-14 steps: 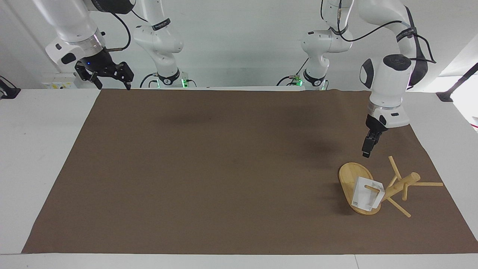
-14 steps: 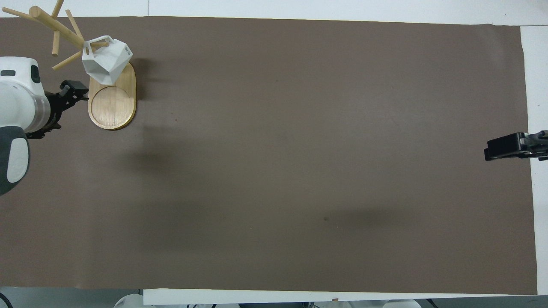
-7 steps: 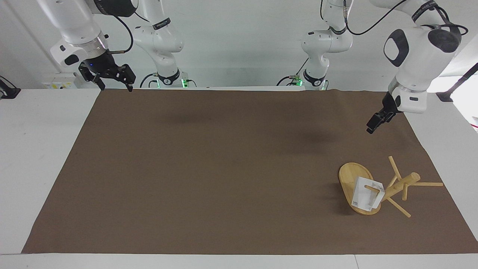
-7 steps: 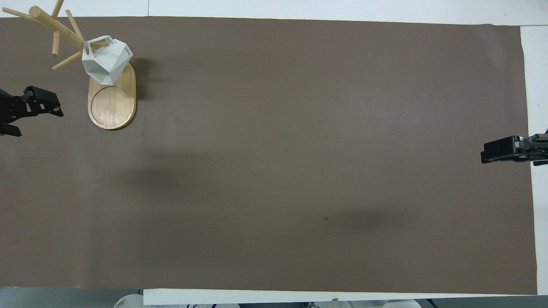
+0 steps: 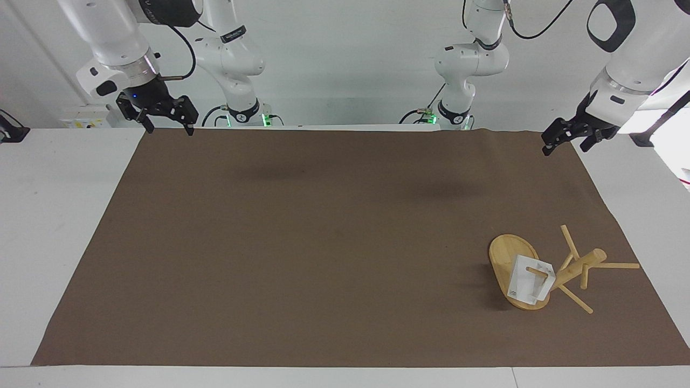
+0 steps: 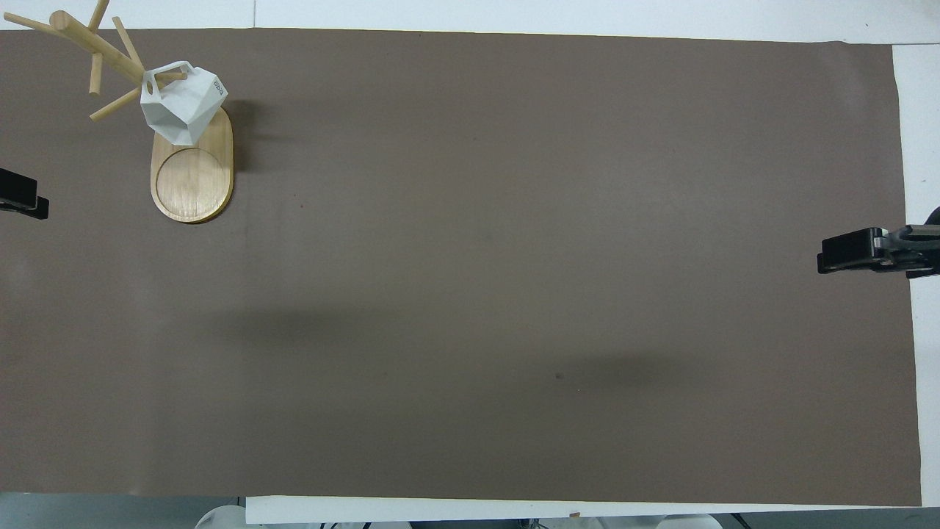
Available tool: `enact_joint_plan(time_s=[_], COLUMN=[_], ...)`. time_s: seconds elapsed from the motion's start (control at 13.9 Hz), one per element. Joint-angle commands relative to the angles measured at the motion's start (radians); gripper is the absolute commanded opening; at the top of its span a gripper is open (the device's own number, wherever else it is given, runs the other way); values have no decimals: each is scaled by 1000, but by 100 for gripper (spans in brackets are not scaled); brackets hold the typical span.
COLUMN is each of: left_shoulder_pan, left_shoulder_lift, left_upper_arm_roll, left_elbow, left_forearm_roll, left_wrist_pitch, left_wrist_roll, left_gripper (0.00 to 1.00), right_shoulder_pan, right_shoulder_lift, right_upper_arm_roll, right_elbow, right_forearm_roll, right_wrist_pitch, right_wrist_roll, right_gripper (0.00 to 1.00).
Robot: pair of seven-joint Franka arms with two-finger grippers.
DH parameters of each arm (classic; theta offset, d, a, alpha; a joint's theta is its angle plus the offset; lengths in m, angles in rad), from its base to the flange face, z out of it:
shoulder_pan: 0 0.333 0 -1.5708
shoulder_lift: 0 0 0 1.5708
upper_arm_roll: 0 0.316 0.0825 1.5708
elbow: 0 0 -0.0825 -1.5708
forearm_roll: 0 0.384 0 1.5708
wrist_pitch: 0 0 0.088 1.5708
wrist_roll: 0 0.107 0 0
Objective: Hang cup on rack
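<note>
With the faceted white cup (image 5: 531,283) hanging on the bamboo mug tree (image 5: 571,267), we keep both spread pincers — left pincer (image 5: 571,137), right pincer (image 5: 161,113) — raised over the bench's corners.

White arms (image 5: 232,48), black cables, tools.

Cup (image 6: 183,103) on rack (image 6: 192,173) peg

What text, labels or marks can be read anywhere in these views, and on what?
Cup: a small dark mark on one facet, seen in both views; too small to read.
Arm links near the bases: dark bands with light lettering; too small to read.
Rack, mat, left gripper, right gripper: no text visible.
</note>
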Motion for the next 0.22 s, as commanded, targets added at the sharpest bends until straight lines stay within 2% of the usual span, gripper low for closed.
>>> enact_joint_plan(time_s=[0.0,0.14], left_shoulder_pan=[-1,-1], left_shoulder_lift=[34,40], left_upper_arm_roll=[-1,-3], left_elbow=[76,86], left_forearm_roll=[-1,-1], left_wrist_pitch=[-64,-81], left_wrist_roll=[34,50], left_gripper=[100,100], right_shoulder_pan=[-8,-8], right_shoulder_lift=[-30,-30], right_upper_arm_roll=[-4,-6], right_elbow=[-49,-49], right_forearm_roll=[16,16], right_wrist_pitch=[26,26], right_wrist_roll=[14,11], right_gripper=[100,100])
